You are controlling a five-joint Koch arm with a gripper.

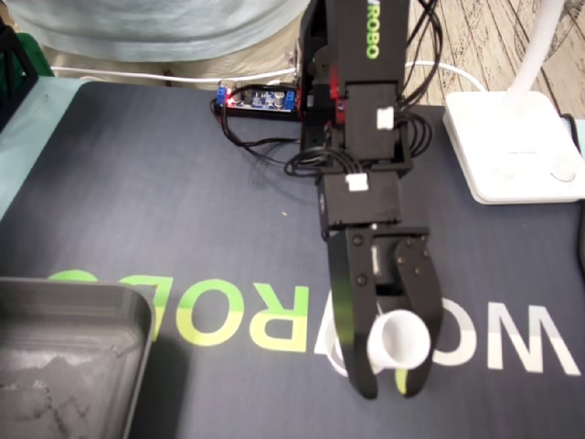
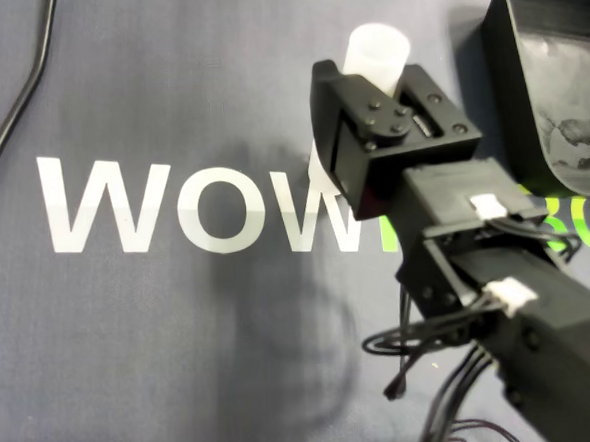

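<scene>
The gripper [image 1: 388, 382] holds a small white cup [image 1: 399, 337]: its two black jaws stand close around it, one on each side, and both seem to touch its wall, so I judge the grasp as made. The cup is over the dark mat [image 1: 183, 201], at the white letters, well apart from the grey tray [image 1: 82, 306] (in the overhead view the tray is at the upper right). Whether the cup is lifted from the mat, I cannot tell. What is left, in my judgement: to set the cup down on the mat and release it there
</scene>
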